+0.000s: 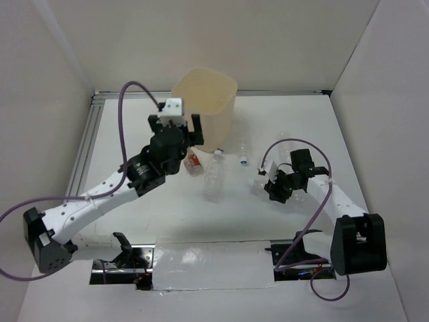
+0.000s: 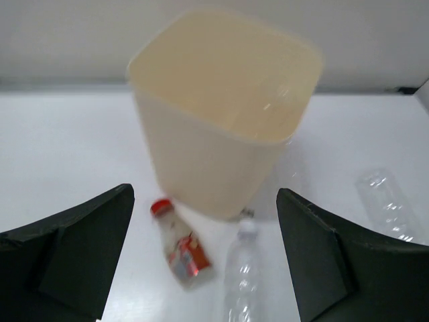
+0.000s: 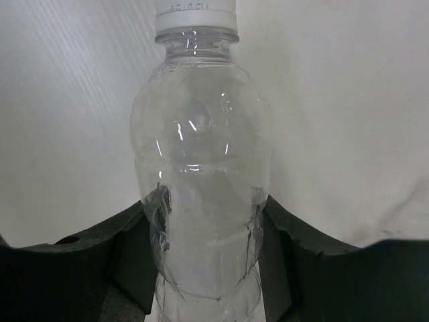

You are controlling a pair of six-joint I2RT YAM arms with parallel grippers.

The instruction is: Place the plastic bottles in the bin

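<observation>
The cream-beige bin (image 1: 204, 107) stands at the back middle and takes up the upper middle of the left wrist view (image 2: 221, 114). My left gripper (image 1: 177, 133) is open and empty, held above the table just in front of the bin (image 2: 204, 221). Below it lie a red-capped, red-labelled bottle (image 1: 193, 163) (image 2: 181, 248) and a clear white-capped bottle (image 1: 214, 180) (image 2: 244, 275). My right gripper (image 1: 271, 184) (image 3: 204, 248) is shut on a clear white-capped bottle (image 3: 201, 168), whose cap (image 1: 259, 180) points left. A blue-capped bottle (image 1: 243, 149) lies right of the bin.
Another clear bottle (image 1: 285, 139) lies behind the right arm and shows in the left wrist view (image 2: 389, 204). White walls enclose the table on three sides. A metal rail (image 1: 87, 144) runs along the left edge.
</observation>
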